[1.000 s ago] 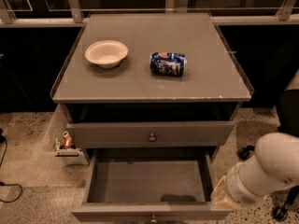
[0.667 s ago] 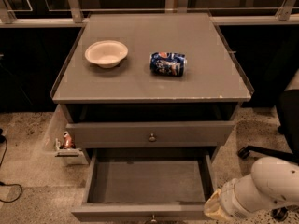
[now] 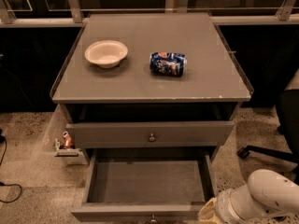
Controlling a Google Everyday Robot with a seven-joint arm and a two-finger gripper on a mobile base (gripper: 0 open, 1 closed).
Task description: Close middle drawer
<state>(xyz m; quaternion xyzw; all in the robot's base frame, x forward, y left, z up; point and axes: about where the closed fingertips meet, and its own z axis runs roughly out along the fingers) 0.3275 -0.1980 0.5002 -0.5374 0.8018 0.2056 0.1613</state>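
Middle drawer (image 3: 140, 212): stood pulled far out beneath the top drawer (image 3: 117, 134), not yet closed. Gripper (image 3: 209, 213): at the middle drawer's right front corner, lower and nearer than a second earlier; its grasp state could not be told. Inward push judged imminent.

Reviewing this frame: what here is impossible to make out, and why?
Gripper: camera view, only partly in frame at the bottom edge, beyond the white robot arm at lower right.
Wide grey middle drawer, pulled out: its flat front panel and round knob are cut by the bottom edge.
Lowest drawer: hidden beneath the open drawer.
Small reddish item left of the grey cabinet: too small to identify.
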